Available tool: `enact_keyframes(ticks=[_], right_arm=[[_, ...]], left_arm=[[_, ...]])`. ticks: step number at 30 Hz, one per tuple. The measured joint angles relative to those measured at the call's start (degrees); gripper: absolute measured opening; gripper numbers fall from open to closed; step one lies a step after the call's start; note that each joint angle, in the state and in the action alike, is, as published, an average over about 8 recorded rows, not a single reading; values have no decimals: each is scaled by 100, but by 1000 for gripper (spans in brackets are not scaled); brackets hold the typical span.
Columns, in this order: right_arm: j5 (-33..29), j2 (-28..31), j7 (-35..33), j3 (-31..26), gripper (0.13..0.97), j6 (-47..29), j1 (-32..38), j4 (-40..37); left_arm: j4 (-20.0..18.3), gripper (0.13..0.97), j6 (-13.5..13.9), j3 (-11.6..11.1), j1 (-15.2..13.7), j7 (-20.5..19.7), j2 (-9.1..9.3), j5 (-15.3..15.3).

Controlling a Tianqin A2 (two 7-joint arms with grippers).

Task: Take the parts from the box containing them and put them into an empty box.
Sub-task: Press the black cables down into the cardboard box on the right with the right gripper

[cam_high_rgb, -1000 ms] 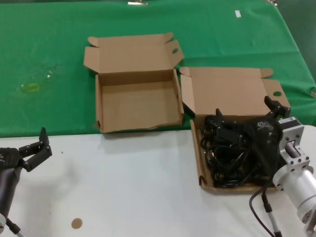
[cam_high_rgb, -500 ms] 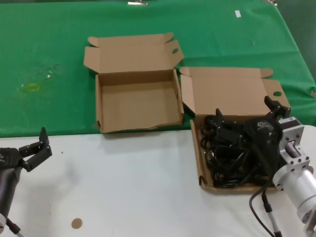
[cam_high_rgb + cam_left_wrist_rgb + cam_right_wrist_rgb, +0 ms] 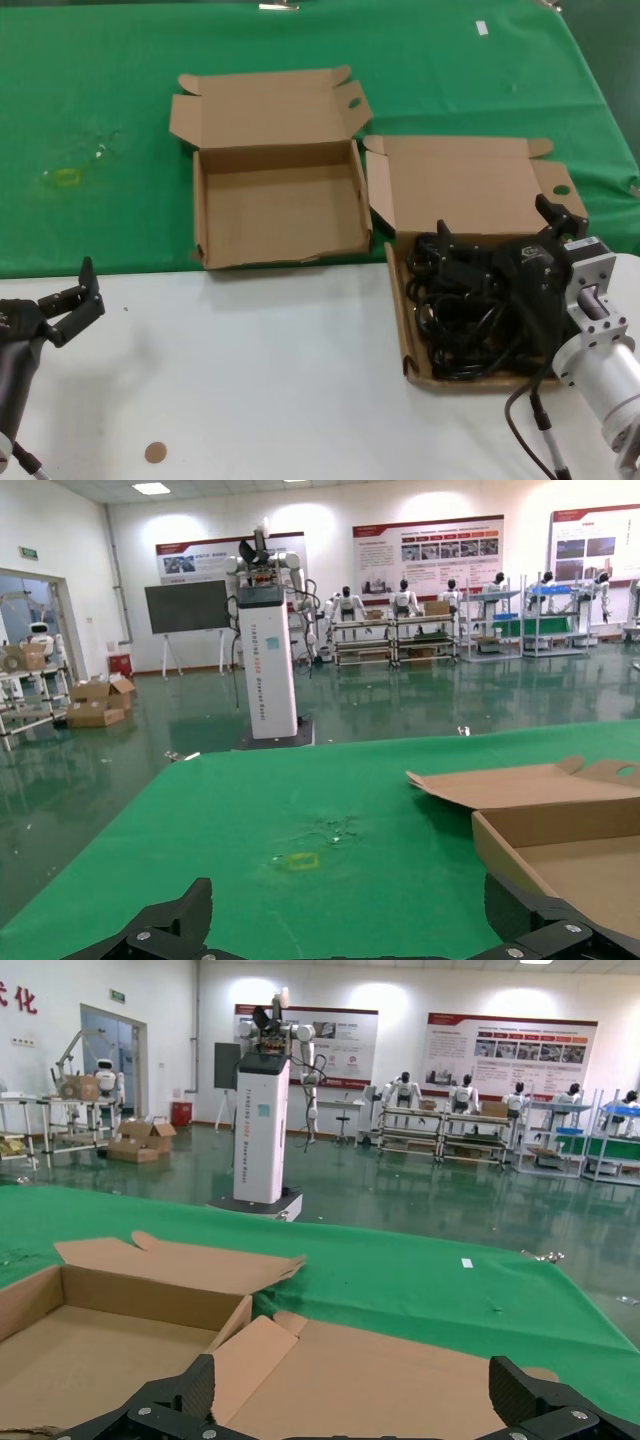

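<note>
The box containing the parts [image 3: 398,300] sits at the right with its lid [image 3: 470,190] open. It holds a tangle of black parts [image 3: 455,310]. The empty box [image 3: 275,210] lies open to its left on the green cloth. My right gripper [image 3: 497,225] hangs open just above the black parts, with nothing between its fingers. In the right wrist view the right gripper [image 3: 355,1390] faces the full box's lid [image 3: 380,1370], with the empty box [image 3: 100,1340] beside it. My left gripper [image 3: 75,298] is open and empty at the near left. It [image 3: 350,920] faces the cloth, with the empty box [image 3: 570,840] at one side.
A green cloth [image 3: 90,90] covers the far half of the table and the near half is white [image 3: 260,380]. A small brown disc [image 3: 154,452] lies near the front edge. A yellowish mark [image 3: 62,177] is on the cloth at the left.
</note>
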Motion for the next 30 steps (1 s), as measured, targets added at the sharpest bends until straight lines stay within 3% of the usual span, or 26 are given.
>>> enact_keyframes(ticks=[11,19,23,30], right_arm=[[0,0,0,0,966,0,0,0],[22,82,41,-101,966,68,15,4],[67,176,79,-189,966,150,32,26],[471,703,112,-560,966,487,113,170]], left_arm=[[0,888,0,0,0,0,0,0],[0,745,0,0,0,0,0,1],[0,745,0,0,0,0,0,1],[0,559,0,0,0,0,0,1]])
